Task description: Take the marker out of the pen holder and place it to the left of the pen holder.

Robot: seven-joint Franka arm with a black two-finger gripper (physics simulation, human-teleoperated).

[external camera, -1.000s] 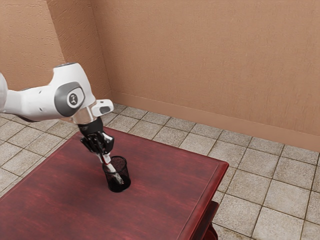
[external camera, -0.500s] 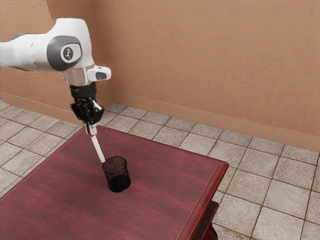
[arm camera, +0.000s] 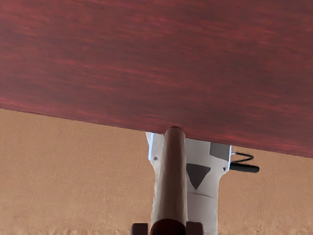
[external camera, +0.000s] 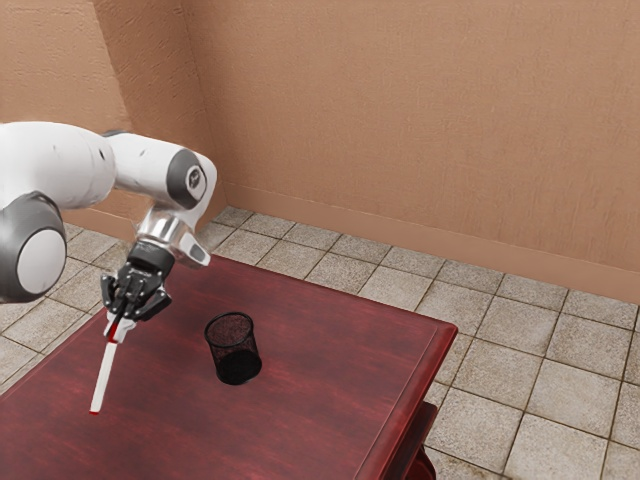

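Black mesh makes up the pen holder point(external camera: 232, 350), which stands upright on the red table point(external camera: 310, 390), and I take everything's place from it. The marker point(external camera: 104, 375) is out of it, well apart, towards the exterior view's left. Its pale barrel leans, the lower end nearer the camera than the upper. My gripper point(external camera: 118, 328) has its fingers closed in on the marker near its upper end, parted only by the barrel's thickness; the wrist view shows a pad on either side of it. Gripping that high leaves most of the length free below, which I judge suits both lifting it out of a deep cup and setting it down without the knuckles reaching the wood first.

The lower end looks close to the tabletop, though from this angle I can't swear whether it touches. I read the step as lowering and laying down, with the lifting out done. Next I'd tip the marker flatter and ease it down on this same side of the holder before letting go; released at this slant, it could drop and roll.
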